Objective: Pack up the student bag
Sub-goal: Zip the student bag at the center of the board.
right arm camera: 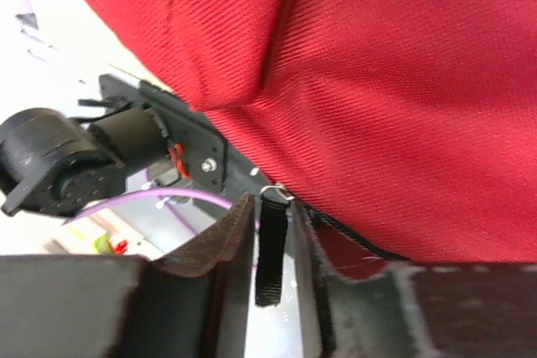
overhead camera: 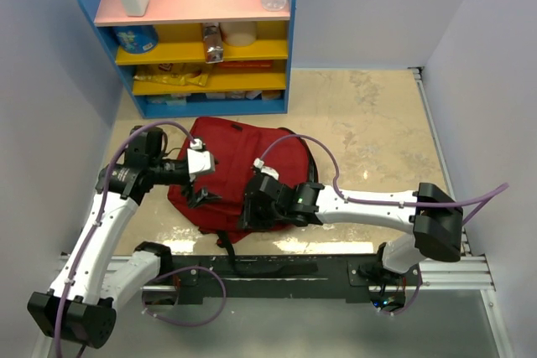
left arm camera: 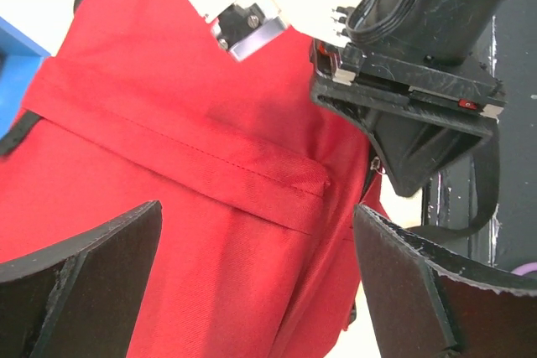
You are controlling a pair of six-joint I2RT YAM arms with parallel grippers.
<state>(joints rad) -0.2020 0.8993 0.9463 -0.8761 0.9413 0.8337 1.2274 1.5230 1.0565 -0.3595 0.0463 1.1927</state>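
Right hand is pressed on a flat black zipper pull at the lower edge of the bag. Left hand hangs spread over its ribbed red fabric, mid-frame on the beige counter.

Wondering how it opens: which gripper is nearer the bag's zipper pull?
Right. The right gripper straddles the black zipper pull at the student bag's edge; the left gripper hangs open over its front.

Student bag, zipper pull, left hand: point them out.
student bag [overhead camera: 226,144], top external view, red upper fabric.
zipper pull [right arm camera: 270,249], right wrist view, black strap's middle.
left hand [left arm camera: 258,209], left wrist view, midway between fingertips.
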